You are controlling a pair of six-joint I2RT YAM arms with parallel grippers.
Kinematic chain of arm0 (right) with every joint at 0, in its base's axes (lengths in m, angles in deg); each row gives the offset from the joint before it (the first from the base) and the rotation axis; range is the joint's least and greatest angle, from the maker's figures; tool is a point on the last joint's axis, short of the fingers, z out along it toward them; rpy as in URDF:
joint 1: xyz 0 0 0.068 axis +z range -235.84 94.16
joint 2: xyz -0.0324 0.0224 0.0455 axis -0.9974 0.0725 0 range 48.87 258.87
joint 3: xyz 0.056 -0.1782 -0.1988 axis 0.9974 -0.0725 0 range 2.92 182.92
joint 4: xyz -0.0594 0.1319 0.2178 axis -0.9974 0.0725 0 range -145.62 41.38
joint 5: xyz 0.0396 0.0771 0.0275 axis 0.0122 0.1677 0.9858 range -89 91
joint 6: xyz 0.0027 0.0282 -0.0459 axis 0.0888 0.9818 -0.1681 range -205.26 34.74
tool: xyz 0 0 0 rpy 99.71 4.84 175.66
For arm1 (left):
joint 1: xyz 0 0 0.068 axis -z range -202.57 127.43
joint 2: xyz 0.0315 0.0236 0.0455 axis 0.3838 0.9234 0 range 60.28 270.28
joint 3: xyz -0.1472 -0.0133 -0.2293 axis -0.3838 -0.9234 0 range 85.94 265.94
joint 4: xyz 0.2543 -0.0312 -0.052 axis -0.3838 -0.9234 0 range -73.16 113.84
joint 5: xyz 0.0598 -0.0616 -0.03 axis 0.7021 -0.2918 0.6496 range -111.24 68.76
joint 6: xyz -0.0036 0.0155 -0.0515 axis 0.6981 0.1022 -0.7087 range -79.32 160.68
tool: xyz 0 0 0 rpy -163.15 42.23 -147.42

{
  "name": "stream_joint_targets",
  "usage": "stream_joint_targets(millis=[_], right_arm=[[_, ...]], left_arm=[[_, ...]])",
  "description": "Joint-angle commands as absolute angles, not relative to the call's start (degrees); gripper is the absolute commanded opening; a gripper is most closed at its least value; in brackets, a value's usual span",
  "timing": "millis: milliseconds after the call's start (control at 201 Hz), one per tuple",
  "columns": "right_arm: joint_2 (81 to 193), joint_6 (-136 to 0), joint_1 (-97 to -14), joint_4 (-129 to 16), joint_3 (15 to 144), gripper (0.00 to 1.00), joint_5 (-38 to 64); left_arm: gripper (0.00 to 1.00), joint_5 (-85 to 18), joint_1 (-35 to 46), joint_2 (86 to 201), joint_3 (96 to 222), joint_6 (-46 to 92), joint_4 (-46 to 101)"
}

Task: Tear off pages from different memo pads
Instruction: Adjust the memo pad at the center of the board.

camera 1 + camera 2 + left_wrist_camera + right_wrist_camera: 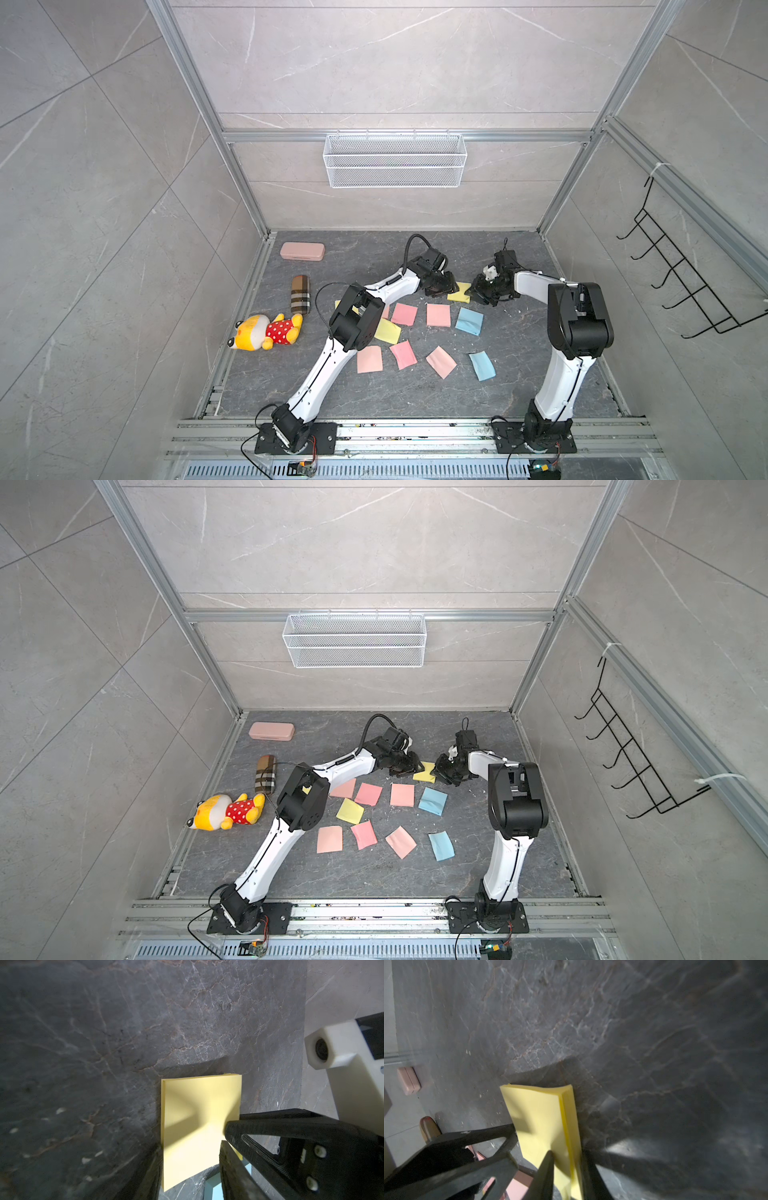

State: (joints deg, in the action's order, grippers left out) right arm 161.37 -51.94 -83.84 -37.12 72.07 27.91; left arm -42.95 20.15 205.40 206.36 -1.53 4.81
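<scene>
The right end effector (566,1153) pinched the yellow memo pad (537,1115) edge-on — several pages (570,1109) might tear together. The hold of the left end effector (448,289) was unclear.

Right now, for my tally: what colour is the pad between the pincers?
The memo pad is pastel yellow; clearest in right wrist view.

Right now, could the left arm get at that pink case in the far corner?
Probably yes: the pink case lies on that arm's side with bare tabletop between, nothing blocking. But the left gripper is busy at the yellow memo pad, so it would have to leave that first.
</scene>
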Motion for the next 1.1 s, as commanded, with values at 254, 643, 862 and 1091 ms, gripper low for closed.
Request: stream_joint_targets(millis=[254,643,862,1091], right_arm=[[158.44,-52.28,-83.18,-38.47,70.71,0.06,31.02],[152.42,-48.32,-83.2,-40.47,67.96,0.0,35.62],[156.45,-51.48,-83.39,-33.17,69.97,0.36,31.05],[159.22,-53.26,-82.85,-30.88,72.31,0.42,27.63]], left_arm=[[0.44,-46.09,19.07,203.87,204.12,-2.1,6.44],[0.54,-53.89,13.32,182.38,176.86,-10.07,28.92],[0.55,-47.75,15.21,188.82,187.67,0.04,13.57],[0.55,-45.0,17.88,200.4,200.54,2.86,4.22]])
